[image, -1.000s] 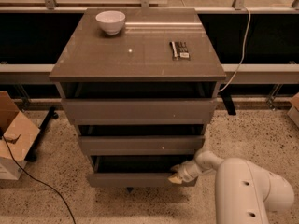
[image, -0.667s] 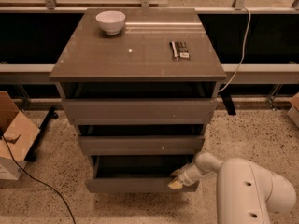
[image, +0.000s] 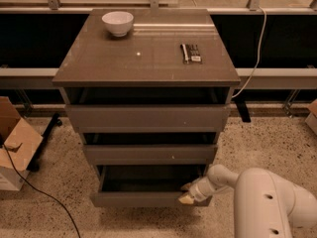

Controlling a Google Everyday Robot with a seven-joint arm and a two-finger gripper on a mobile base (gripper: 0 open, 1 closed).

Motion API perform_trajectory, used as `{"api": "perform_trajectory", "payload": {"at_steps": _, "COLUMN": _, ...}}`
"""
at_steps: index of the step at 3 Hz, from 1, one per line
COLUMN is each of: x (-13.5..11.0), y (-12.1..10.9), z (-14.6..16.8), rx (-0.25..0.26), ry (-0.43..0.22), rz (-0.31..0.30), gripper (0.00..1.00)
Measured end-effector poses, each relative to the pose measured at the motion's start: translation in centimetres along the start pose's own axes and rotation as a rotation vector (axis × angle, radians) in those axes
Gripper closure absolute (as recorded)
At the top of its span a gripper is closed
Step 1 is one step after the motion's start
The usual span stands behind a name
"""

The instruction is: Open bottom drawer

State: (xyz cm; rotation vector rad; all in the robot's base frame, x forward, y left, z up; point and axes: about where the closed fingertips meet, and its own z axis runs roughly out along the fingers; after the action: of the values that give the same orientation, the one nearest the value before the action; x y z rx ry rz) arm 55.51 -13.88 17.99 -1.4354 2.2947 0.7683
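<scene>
The grey-brown cabinet [image: 146, 58] has three drawers. The bottom drawer [image: 138, 199] is pulled out and its dark inside shows behind the flat front. My gripper [image: 187, 196] is on a white arm that comes in from the lower right. It sits at the right end of the bottom drawer's front, against its top edge. The middle drawer [image: 148, 153] and the top drawer [image: 147, 118] stand slightly out, less far than the bottom one.
A white bowl [image: 118, 23] and a dark remote-like object [image: 190, 52] lie on the cabinet top. A cardboard box [image: 14, 145] stands at the left with a black cable [image: 39, 192] on the speckled floor. A white cable [image: 252, 58] hangs at the right.
The bottom drawer has slid further out toward the camera, showing more of its dark inside. My gripper has moved with it, toward the camera.
</scene>
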Motion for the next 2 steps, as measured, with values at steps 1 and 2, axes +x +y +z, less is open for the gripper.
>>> {"api": "perform_trajectory", "payload": {"at_steps": 1, "x": 0.40, "y": 0.73, "z": -0.02, "rx": -0.011, "ry": 0.003, "rz": 0.011, "gripper": 0.11}}
{"api": "perform_trajectory", "payload": {"at_steps": 2, "x": 0.42, "y": 0.84, "z": 0.12, "rx": -0.014, "ry": 0.003, "rz": 0.011, "gripper": 0.00}}
